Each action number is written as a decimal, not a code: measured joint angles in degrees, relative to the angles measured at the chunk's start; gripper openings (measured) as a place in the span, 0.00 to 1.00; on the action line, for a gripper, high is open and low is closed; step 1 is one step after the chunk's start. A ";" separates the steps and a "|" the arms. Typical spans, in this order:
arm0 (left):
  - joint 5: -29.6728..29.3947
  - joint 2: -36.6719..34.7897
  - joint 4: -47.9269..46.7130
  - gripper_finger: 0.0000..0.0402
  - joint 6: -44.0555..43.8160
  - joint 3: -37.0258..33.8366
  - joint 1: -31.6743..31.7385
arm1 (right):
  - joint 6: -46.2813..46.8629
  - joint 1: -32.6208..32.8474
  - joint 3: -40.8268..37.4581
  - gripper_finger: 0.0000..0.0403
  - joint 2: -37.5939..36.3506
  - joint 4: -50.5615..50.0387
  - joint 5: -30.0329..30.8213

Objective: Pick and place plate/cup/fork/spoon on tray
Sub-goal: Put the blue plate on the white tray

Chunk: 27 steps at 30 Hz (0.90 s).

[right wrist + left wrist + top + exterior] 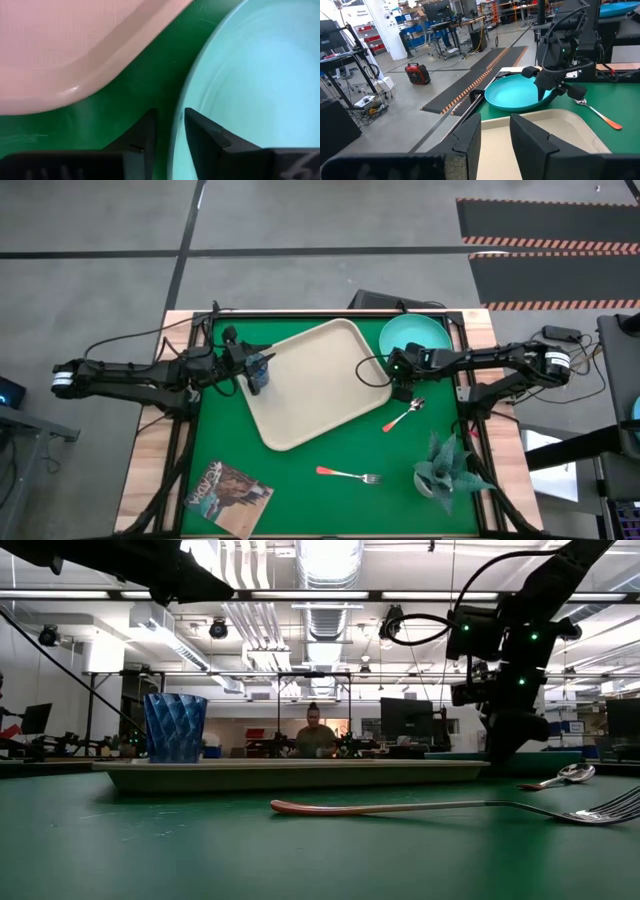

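Nearest in the low view: fork (440, 807) flat on the green counter (320, 500), spoon (562, 776) just behind, both loose and untouched. Further back, right gripper (169, 131) down at the rim of the plate (255, 95), jaws spread astride that edge, apparently to pinch and lift it over the rim of the tray (330, 380) just beside. Less far back, cup (175, 727) upright on the tray's left corner; left gripper (495, 132) above it, jaws parted on nothing; potted plant (443, 470) and magazine (228, 496) well aside.

Overhead looks straight down, low camera skims level across the mat; both share the tray (310, 383), wrists perhaps closest.
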 joint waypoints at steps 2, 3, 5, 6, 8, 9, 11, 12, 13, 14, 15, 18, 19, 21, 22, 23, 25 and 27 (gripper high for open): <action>0.00 0.00 0.00 0.22 0.00 0.00 0.00 | 0.00 0.00 0.02 0.16 0.00 0.10 0.00; 0.00 0.00 0.00 0.22 0.02 0.00 0.00 | 0.00 0.00 0.01 0.14 0.00 0.13 0.04; 0.00 0.00 0.00 0.22 0.01 0.00 -0.01 | 0.01 0.00 0.02 0.09 0.00 0.17 0.06; 0.00 0.00 0.00 0.22 0.01 0.00 -0.01 | 0.11 0.00 0.02 0.07 0.00 0.15 0.15; 0.00 0.00 0.00 0.22 0.00 0.00 -0.01 | 0.33 0.02 0.02 0.04 0.00 0.14 0.35; 0.00 0.00 0.00 0.22 0.02 0.00 0.00 | 0.38 0.02 0.02 0.04 0.00 0.13 0.33; 0.00 0.00 0.00 0.22 0.02 0.00 0.00 | 0.53 0.02 0.02 0.04 0.00 0.13 0.31; 0.00 0.00 0.00 0.22 0.00 0.00 0.00 | 0.63 0.02 0.02 0.04 0.00 0.13 0.30; 0.00 0.00 0.00 0.22 0.02 0.00 0.00 | 0.63 0.02 0.02 0.04 0.00 0.13 0.29; 0.00 0.00 0.00 0.22 0.02 0.00 0.00 | 0.61 0.02 0.02 0.03 0.00 0.13 0.28; 0.00 0.00 0.00 0.22 0.01 0.00 -0.01 | 0.59 0.02 0.02 0.03 0.00 0.13 0.28; 0.00 0.00 0.00 0.22 0.02 0.00 -0.02 | 0.55 0.02 0.02 0.03 0.00 0.13 0.45; 0.00 0.00 0.00 0.22 0.02 0.00 0.00 | 0.52 0.03 0.02 0.03 0.00 0.09 0.90; 0.00 0.00 0.02 0.22 0.01 0.00 -0.01 | 0.36 0.07 0.14 0.03 0.00 -0.20 1.98; 0.00 0.00 0.00 0.22 0.02 0.00 0.00 | 0.06 0.05 0.29 0.03 0.00 -0.27 2.49; 0.00 0.00 0.00 0.22 0.02 0.00 -0.02 | -0.12 0.03 0.47 0.03 0.00 -0.17 2.90; 0.00 0.00 0.01 0.22 0.02 0.00 -0.01 | -0.79 0.02 0.86 0.03 0.00 0.19 3.44; 0.00 0.00 0.00 0.22 0.02 0.00 -0.01 | -1.06 0.11 1.16 0.03 0.00 0.03 4.31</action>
